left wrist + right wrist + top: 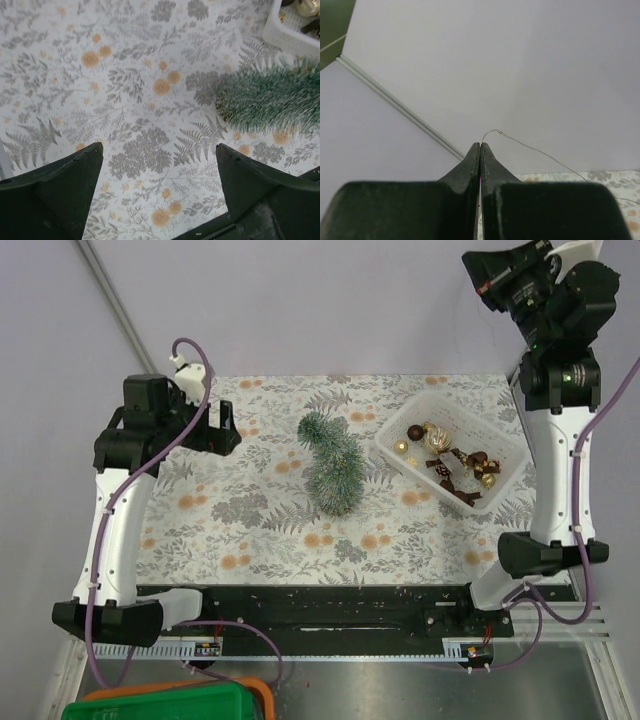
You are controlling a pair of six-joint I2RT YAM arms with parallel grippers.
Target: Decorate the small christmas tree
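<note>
Small christmas tree (333,462) lies on side at middle of fern-print cloth (260,520), narrow end toward far edge, just left of white bin (395,445) holding baubles (440,440).
Left gripper (226,428): jaws wide apart, empty, above cloth left of tree.
Right gripper (480,145): raised high, jaws pressed together. Thin thread (535,150) runs from tips; whether pinched, cannot tell.

The small christmas tree (333,468) is a bottle-brush cone with dark green bristles frosted white at the tips, and its body is slightly bent. It lies on its side near the middle of the fern-patterned tabletop (250,520). Its long axis runs near to far, with the narrower end toward the far edge.
</note>
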